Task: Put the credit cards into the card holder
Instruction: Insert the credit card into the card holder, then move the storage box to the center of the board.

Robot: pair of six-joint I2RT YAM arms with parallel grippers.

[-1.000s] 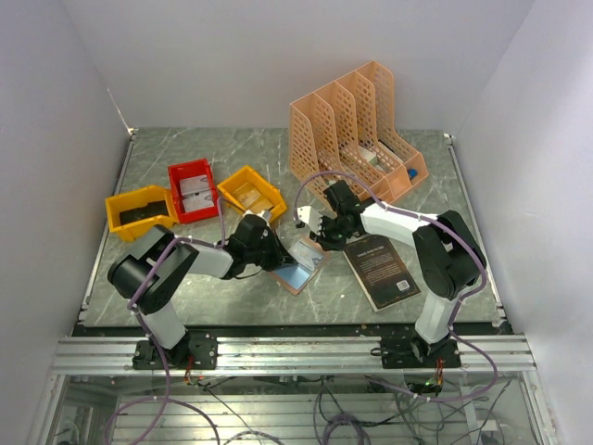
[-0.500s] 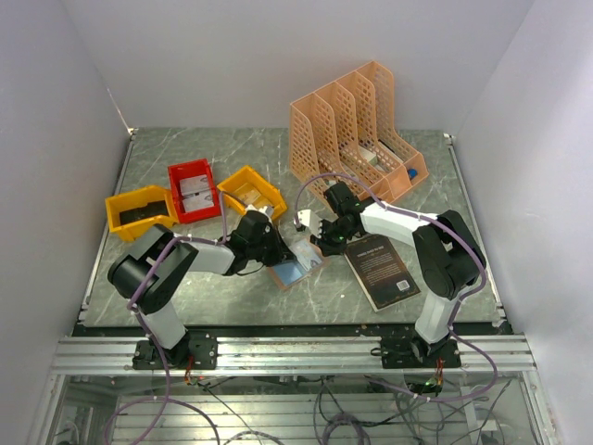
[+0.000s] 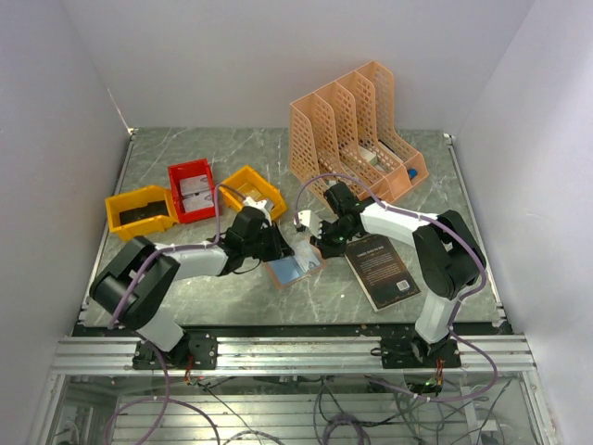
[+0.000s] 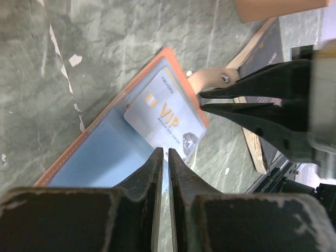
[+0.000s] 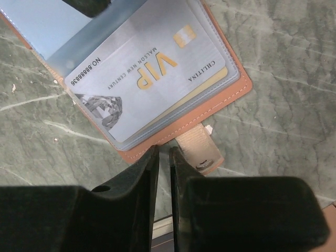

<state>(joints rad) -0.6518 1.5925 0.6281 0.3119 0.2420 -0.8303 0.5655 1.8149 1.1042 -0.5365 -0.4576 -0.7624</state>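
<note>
The card holder (image 3: 295, 270) lies open on the table, salmon outside and pale blue inside (image 4: 100, 152). A grey VIP credit card (image 5: 142, 73) sits in its right-hand pocket (image 4: 167, 113), and the edge of a tan card (image 5: 212, 86) shows beneath it. The holder's strap with a snap (image 5: 202, 152) sticks out past the rim. My left gripper (image 4: 163, 153) hovers over the blue inner face, jaws a slit apart with nothing between them. My right gripper (image 5: 164, 152) is just off the holder's edge beside the strap, also a slit apart and empty. In the top view the two grippers (image 3: 278, 250) (image 3: 315, 245) flank the holder.
A black book (image 3: 380, 269) lies right of the holder under the right arm. The peach lattice file organizer (image 3: 357, 130) stands at the back. A red bin (image 3: 192, 190) and two yellow bins (image 3: 139, 211) (image 3: 252, 192) sit at the left.
The holder has turned a little clockwise. My left jaws have parted slightly and the left arm has lifted a little. The right gripper has barely moved.
</note>
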